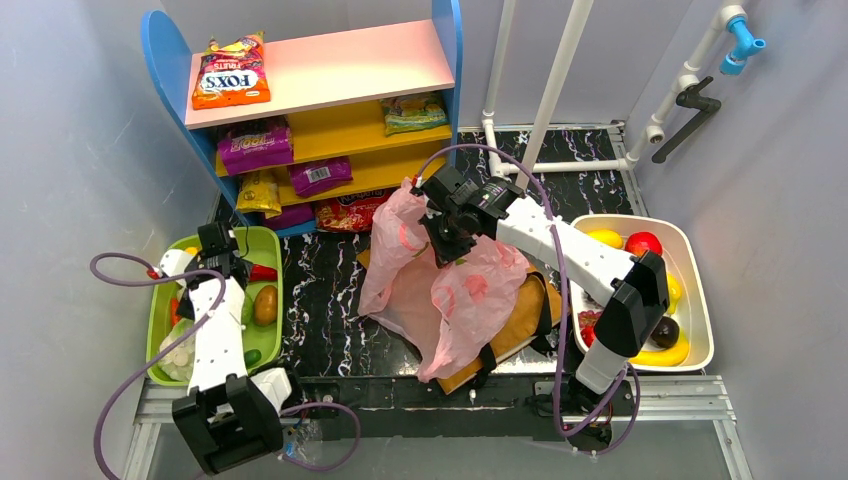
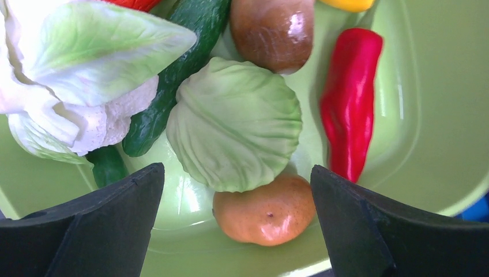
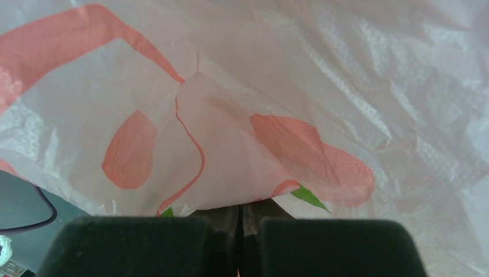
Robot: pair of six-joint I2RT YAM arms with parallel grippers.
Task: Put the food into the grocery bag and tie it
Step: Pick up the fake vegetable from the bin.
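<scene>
The pink grocery bag (image 1: 455,300) lies crumpled at the table's middle, partly on a brown paper bag (image 1: 522,312). My right gripper (image 1: 447,250) is shut on a fold of it and holds that part up. In the right wrist view the jaws (image 3: 241,216) are closed with pink film (image 3: 259,86) running into them. My left gripper (image 1: 215,245) is open over the far end of a green tray (image 1: 270,240). In the left wrist view its jaws (image 2: 235,170) straddle an orange-brown potato (image 2: 265,214), which is half under a green-and-white cabbage (image 2: 233,124).
The tray (image 2: 415,115) also holds a red pepper (image 2: 349,104), a cucumber (image 2: 173,75), a brown round item (image 2: 274,29) and a cauliflower (image 2: 75,69). A white bin (image 1: 692,250) of fruit stands at the right. A shelf (image 1: 330,70) of snack packets stands at the back.
</scene>
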